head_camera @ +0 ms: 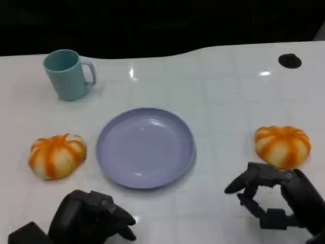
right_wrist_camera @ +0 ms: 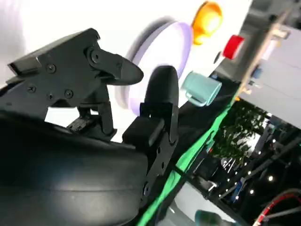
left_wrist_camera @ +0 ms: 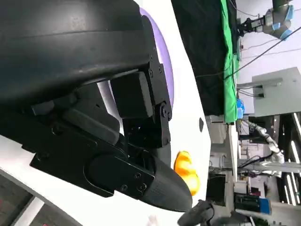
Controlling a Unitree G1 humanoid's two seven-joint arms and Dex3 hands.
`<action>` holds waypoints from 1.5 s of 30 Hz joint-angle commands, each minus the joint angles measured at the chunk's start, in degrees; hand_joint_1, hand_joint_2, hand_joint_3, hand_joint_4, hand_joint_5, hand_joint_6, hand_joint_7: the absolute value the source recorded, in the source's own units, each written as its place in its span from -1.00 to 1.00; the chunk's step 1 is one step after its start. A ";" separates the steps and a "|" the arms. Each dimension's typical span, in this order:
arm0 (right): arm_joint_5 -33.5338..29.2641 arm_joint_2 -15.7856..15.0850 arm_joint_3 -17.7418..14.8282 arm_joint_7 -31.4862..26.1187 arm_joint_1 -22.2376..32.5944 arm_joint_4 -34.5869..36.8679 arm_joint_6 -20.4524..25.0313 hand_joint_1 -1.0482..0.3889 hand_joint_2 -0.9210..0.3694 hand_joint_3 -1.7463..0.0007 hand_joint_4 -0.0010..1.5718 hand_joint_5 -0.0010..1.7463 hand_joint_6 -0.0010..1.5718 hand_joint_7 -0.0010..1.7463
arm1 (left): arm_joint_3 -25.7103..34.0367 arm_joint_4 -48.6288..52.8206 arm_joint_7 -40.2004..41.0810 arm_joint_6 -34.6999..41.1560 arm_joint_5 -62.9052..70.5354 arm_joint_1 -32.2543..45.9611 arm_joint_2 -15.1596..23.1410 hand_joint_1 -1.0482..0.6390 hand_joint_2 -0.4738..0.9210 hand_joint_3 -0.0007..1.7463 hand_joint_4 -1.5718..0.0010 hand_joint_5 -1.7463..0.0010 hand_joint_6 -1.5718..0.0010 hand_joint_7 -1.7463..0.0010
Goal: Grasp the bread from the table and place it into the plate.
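Observation:
Two orange-and-white striped breads lie on the white table: one left of the lavender plate, the other to its right. The plate holds nothing. My right hand hovers just in front of the right bread, fingers apart and holding nothing. Low at the near left, my left hand also holds nothing, in front of the left bread. The left wrist view shows the left hand, the plate's rim and the right bread. In the right wrist view are the right hand, the plate and the left bread.
A teal mug stands at the far left of the table, also seen as the mug in the right wrist view. A small black spot marks the far right. The table's back edge meets a dark backdrop.

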 commanded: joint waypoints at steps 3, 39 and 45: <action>-11.71 -3.94 -2.48 -10.18 -2.02 -1.03 -0.79 0.15 -0.56 0.27 -0.28 -0.05 -0.01 -0.75 | 0.25 -0.09 0.25 -0.30 0.07 0.08 1.02 -1.00 0.97 -1.00 -0.83 0.24 -1.00 0.74; -50.35 -15.19 11.60 -18.88 -9.66 -8.88 41.85 -0.30 -0.89 1.00 -0.99 -0.47 -0.60 -0.97 | 0.51 1.77 -0.28 -1.16 -0.43 -0.58 1.25 -1.00 0.98 -1.00 -0.82 0.23 -1.00 0.74; -49.65 -14.91 14.52 -19.26 -14.03 -2.00 43.08 -0.24 -0.84 1.00 -0.96 -0.43 -0.56 -0.97 | 0.38 1.16 -0.01 -0.80 -0.29 -0.22 1.23 -1.00 0.97 -1.00 -0.83 0.23 -1.00 0.74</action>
